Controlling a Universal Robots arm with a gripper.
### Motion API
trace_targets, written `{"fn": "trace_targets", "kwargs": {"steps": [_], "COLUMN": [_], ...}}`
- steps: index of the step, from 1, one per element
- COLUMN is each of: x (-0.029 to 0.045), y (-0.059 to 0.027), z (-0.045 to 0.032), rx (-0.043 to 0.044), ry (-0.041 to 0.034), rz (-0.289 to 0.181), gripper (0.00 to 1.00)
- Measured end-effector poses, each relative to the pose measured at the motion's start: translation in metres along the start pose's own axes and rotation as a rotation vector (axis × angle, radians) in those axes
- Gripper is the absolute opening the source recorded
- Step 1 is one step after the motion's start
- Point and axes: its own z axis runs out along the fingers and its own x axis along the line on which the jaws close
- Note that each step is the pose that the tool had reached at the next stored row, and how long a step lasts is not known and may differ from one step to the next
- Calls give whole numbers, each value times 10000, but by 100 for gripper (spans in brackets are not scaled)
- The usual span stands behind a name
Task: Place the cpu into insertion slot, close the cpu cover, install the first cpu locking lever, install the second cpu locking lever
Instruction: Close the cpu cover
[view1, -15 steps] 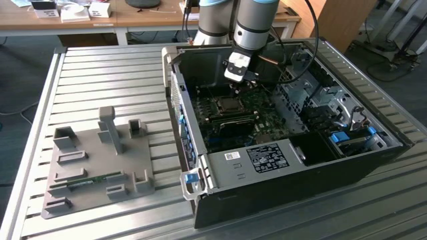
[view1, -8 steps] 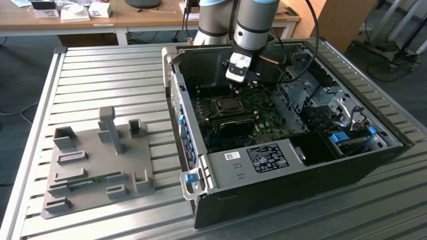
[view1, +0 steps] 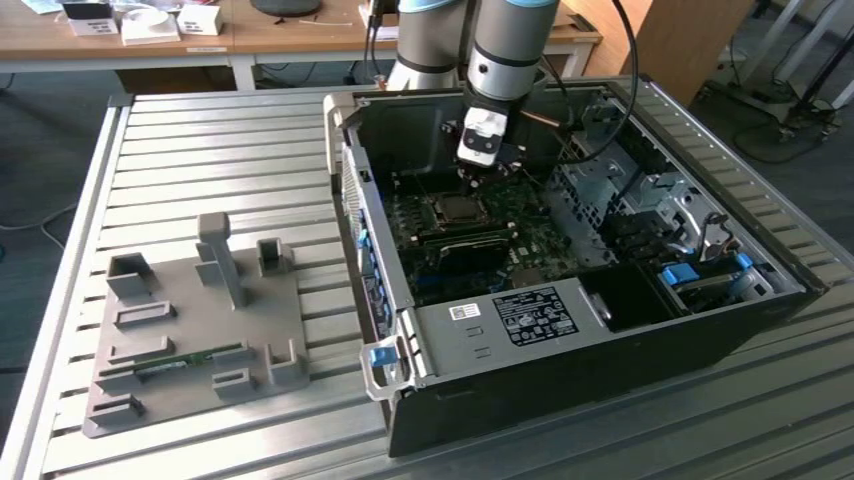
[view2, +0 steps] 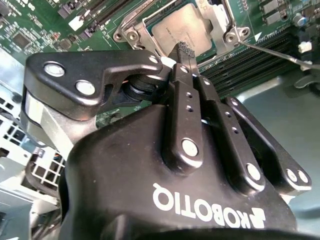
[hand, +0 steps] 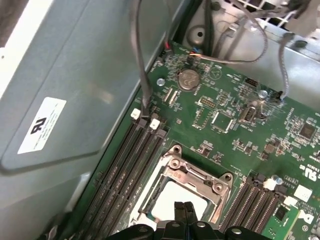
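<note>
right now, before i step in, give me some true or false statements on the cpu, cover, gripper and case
1. The cpu sits in the insertion slot. True.
2. The gripper has its fingers spread wide. False: they are shut together, with the tips at the cpu's top.
3. The cpu cover lies flat, framing the cpu. True.
4. The computer case is closed up. False: its side is open and the arm reaches in.
5. The grey tray lies inside the case. False: it lies on the table, at the exterior view's left of the case.
</note>
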Motion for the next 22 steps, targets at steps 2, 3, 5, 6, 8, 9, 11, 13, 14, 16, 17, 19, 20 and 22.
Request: {"fn": "trace_targets", "kwargs": {"steps": [2, 3, 5, 6, 8, 9, 11, 13, 14, 16, 17, 19, 20, 22], "x": [0, 0, 0, 0, 0, 0, 0, 0, 0, 0, 0, 0, 0, 0], "y": [0, 0, 0, 0, 0, 0, 0, 0, 0, 0, 0, 0, 0, 0], "z": [0, 1, 2, 2, 3, 4, 5, 5, 5, 6, 6, 6, 6, 7], "rx": [11, 16, 28, 33, 46, 52, 67, 81, 88, 103, 111, 127, 135, 149], "ry": [8, 13, 23, 29, 39, 45, 57, 69, 75, 88, 95, 108, 115, 129], "rz": [-241, -361, -635, -770, -1049, -1205, -1547, -1874, -2033, -2384, -2563, -2932, -3119, -3478], "gripper": [11, 11, 11, 11, 11, 11, 11, 11, 11, 11, 11, 11, 11, 11]}}
